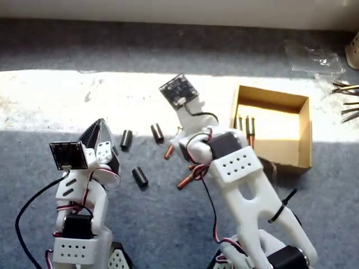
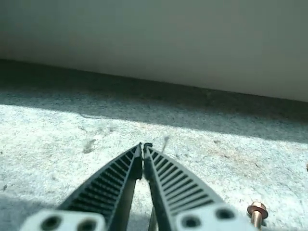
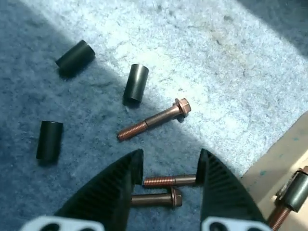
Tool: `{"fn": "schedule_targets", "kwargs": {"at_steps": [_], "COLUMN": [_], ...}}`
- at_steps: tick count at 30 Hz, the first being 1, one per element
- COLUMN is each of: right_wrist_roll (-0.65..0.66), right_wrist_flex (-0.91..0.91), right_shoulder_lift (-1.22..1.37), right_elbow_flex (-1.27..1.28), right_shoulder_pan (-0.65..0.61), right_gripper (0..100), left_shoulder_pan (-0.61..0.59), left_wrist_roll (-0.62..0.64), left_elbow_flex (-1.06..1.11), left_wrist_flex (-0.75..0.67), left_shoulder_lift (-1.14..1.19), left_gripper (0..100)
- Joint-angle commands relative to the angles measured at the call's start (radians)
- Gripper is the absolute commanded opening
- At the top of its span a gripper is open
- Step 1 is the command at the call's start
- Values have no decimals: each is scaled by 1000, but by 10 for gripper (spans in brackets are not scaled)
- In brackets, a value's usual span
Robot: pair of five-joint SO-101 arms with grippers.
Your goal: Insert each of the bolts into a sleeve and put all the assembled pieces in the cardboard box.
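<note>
My right hand (image 3: 171, 161), partly open, hangs over two loose bolts (image 3: 166, 181), ready to take one. My left hand (image 2: 143, 147) is closed, empty, parked aside. Three sleeves (image 3: 136, 83) lie nearby on the tabletop (image 1: 168, 224); the cardboard box (image 1: 271, 96) holds finished pieces (image 1: 247, 128).
</note>
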Motion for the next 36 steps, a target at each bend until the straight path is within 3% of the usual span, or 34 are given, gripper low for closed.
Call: {"fn": "schedule_targets", "kwargs": {"at_steps": [1, 7, 12, 23, 30, 36], "right_wrist_roll": [5, 5, 5, -32, -100, -103], "right_wrist_flex": [-88, -159, -306, -400, -400, -453], "right_shoulder_lift": [-35, -35, -35, -35, -35, -33], "right_elbow_flex": [45, 182, 300, 360, 355, 355], "right_shoulder_pan": [-88, -240, -321, -328, -329, -329], "right_gripper": [170, 170, 170, 168, 62, 59], "left_shoulder_pan": [-68, -170, -179, -180, -180, -180], "left_wrist_roll": [0, 0, 0, -2, -3, -3], "left_elbow_flex": [-16, -16, -16, -18, -18, -18], "left_wrist_flex": [-23, -23, -20, -21, -21, -23], "left_shoulder_lift": [-12, -12, -12, -12, -12, -13], "left_gripper": [28, 28, 28, 28, 28, 28]}}
